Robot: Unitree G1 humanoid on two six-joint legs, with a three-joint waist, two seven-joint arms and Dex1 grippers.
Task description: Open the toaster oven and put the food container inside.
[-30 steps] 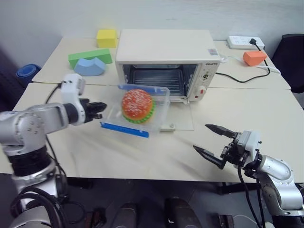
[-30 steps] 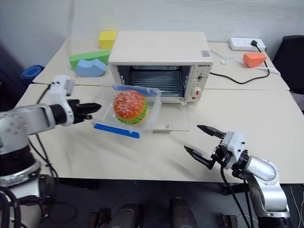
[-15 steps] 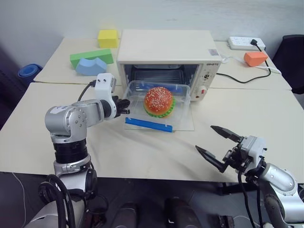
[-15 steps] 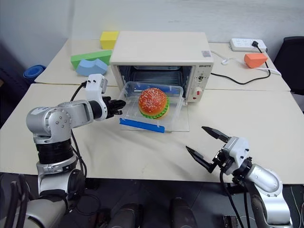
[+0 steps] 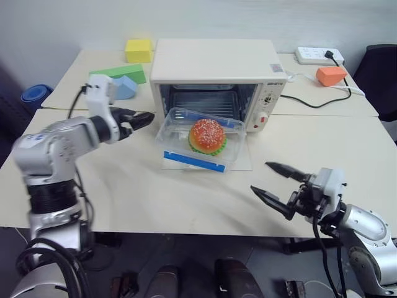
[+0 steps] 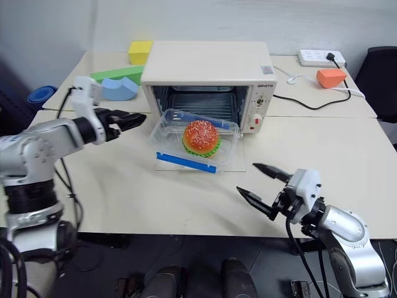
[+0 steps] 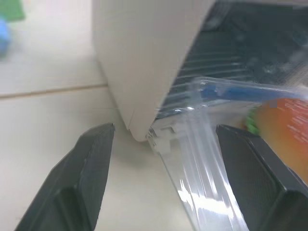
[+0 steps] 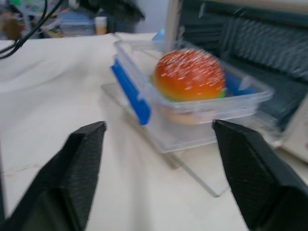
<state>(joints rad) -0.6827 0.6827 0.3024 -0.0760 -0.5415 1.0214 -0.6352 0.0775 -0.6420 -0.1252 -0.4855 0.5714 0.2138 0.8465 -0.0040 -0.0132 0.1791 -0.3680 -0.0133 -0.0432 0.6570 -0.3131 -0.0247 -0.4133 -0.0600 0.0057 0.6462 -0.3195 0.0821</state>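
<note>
The cream toaster oven (image 5: 214, 59) stands open, its glass door (image 5: 240, 160) lying flat on the table. On that door, at the oven's mouth, rests the clear food container (image 5: 200, 141) with blue clips and a toy burger (image 5: 207, 135) inside. My left gripper (image 5: 140, 120) hovers open to the left of the container, apart from it; in the left wrist view its fingers (image 7: 91, 168) frame the oven's corner and the container's edge (image 7: 202, 144). My right gripper (image 5: 260, 176) is open and empty near the table's front right, pointing at the container (image 8: 187, 91).
Green (image 5: 118, 73), blue (image 5: 127, 87) and yellow (image 5: 138, 49) foam blocks sit at the back left. A power strip (image 5: 319, 56), an orange object (image 5: 330, 75) and a black cable (image 5: 322, 99) lie at the back right. A dark chair (image 5: 381, 74) stands at the right edge.
My left gripper let go of the container, opened, and drew back up and to the left. The container now rests on the oven door. The right gripper has hardly moved.
</note>
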